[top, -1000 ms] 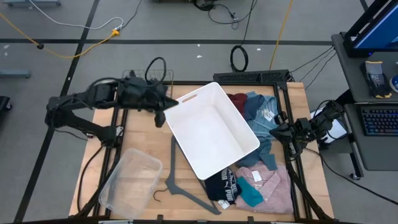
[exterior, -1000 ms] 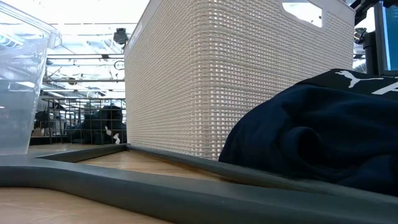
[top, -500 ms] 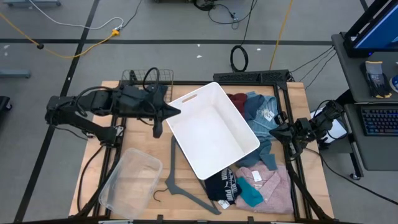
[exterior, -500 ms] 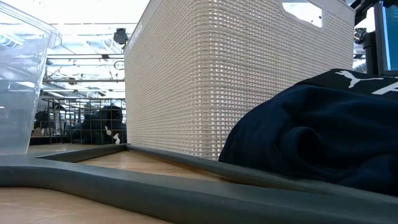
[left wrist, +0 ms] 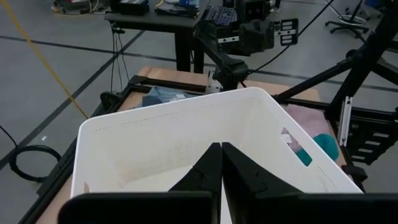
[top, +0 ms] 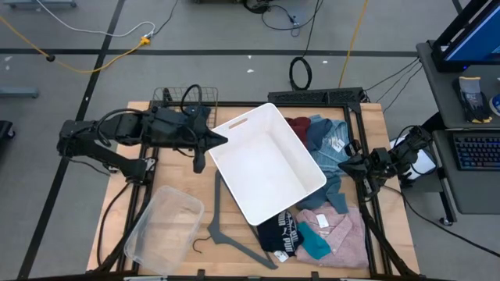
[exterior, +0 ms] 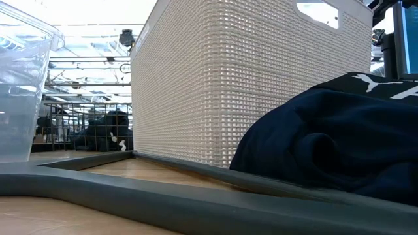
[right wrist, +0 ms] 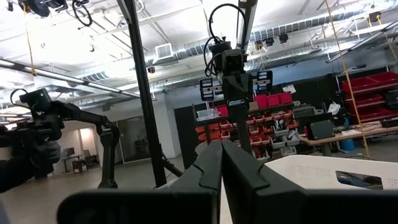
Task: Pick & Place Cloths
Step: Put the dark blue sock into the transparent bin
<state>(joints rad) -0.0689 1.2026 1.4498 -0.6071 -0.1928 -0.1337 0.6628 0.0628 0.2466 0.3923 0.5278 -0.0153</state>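
Cloths [top: 328,195] lie beside the white basket [top: 266,164] from above; the low view shows only a navy one [exterior: 326,143]. Left gripper [top: 221,139] sits closed at the basket's rim; right gripper [top: 348,165] is closed over the cloths.

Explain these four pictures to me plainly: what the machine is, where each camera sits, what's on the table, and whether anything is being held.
Two dark robot arms work at a wooden table. One camera looks straight down, one sits at table-top height, and one rides on each wrist. The left gripper, shut and empty, hovers at the white basket. The right gripper, also shut and empty, waits at the table's right edge. Cloths lie in heaps beside the basket, with a pink shirt nearer the front. A grey hanger and a clear plastic tub lie to the left.
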